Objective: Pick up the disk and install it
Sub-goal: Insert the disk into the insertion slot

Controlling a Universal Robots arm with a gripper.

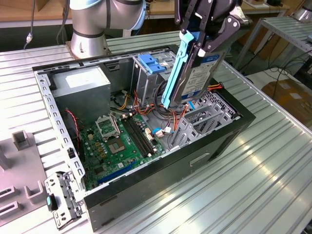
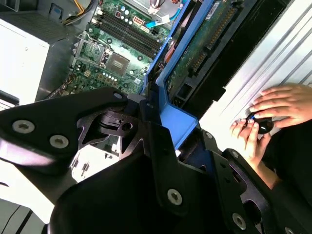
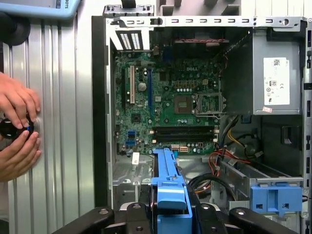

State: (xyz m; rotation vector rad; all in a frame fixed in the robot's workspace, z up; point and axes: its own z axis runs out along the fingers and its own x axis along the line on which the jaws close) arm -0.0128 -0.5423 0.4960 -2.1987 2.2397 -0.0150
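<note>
Ribbed metal table (image 1: 273, 161) bears open computer case (image 1: 195, 165) and, seemingly, grey fixtures (image 1: 22, 139).

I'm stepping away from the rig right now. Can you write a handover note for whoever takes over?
The gripper is shut on the disk, holding it on edge and tilted above the open computer case.
The disk's lower end hangs beside the metal drive cage.
Done: disk picked up. Left: it sits in no bay yet.
A person's hands rest on a black knob on the table beside the case.
</note>
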